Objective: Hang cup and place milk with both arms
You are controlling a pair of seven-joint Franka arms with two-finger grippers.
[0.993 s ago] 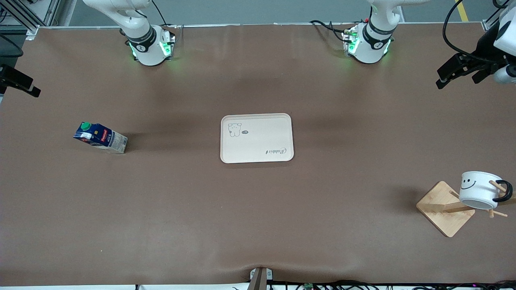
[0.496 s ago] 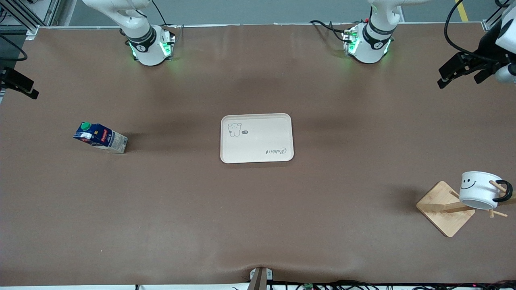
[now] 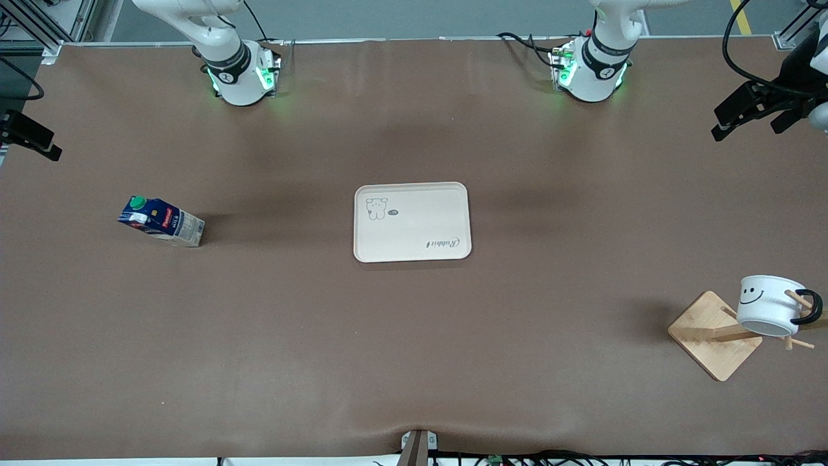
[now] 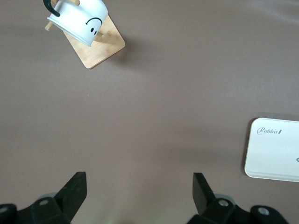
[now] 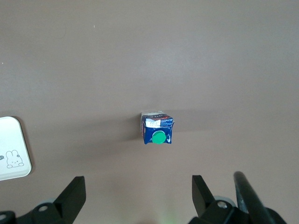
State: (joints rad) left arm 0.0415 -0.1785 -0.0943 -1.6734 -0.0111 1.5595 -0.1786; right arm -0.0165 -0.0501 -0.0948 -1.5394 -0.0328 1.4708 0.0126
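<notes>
Cup (image 3: 768, 305) hangs on wooden rack (image 3: 715, 334) at the left arm's end of the counter (image 3: 414, 336). Milk (image 3: 161, 221) apparently stands upright at the right arm's end. Left pincer (image 4: 140, 186) and right pincer (image 5: 138, 192) both released, holding nothing.

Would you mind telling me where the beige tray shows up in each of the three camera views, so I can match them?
Front view: the tray lies mid-table, whole, between the milk and the cup.
Left wrist view: one end at the picture's edge, showing the "Rabbit" lettering.
Right wrist view: one corner at the edge, showing the rabbit drawing.
Shared landmark: the tray itself, with its printed markings, appears in all three.
</notes>
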